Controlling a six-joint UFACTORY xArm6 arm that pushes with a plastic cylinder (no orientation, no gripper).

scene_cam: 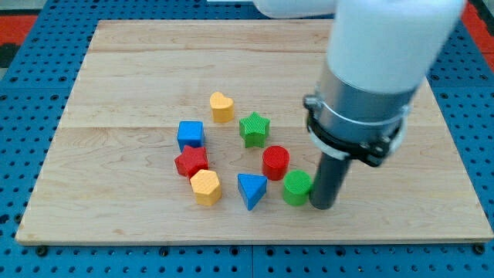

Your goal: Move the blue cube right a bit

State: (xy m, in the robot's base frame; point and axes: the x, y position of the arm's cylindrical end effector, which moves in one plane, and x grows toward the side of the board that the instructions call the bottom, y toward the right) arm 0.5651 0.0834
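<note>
The blue cube (191, 134) sits left of the board's middle, just above the red star (191, 162). My tip (323, 207) rests on the board at the lower right, touching or nearly touching the right side of the green cylinder (296, 188). The tip is far to the right of the blue cube, with several blocks between them.
A yellow heart (222, 106) and a green star (254, 128) lie above the middle. A red cylinder (275, 162), a blue triangle (252, 190) and a yellow hexagon (206, 186) lie lower. The wooden board (116, 77) is ringed by a blue perforated surface.
</note>
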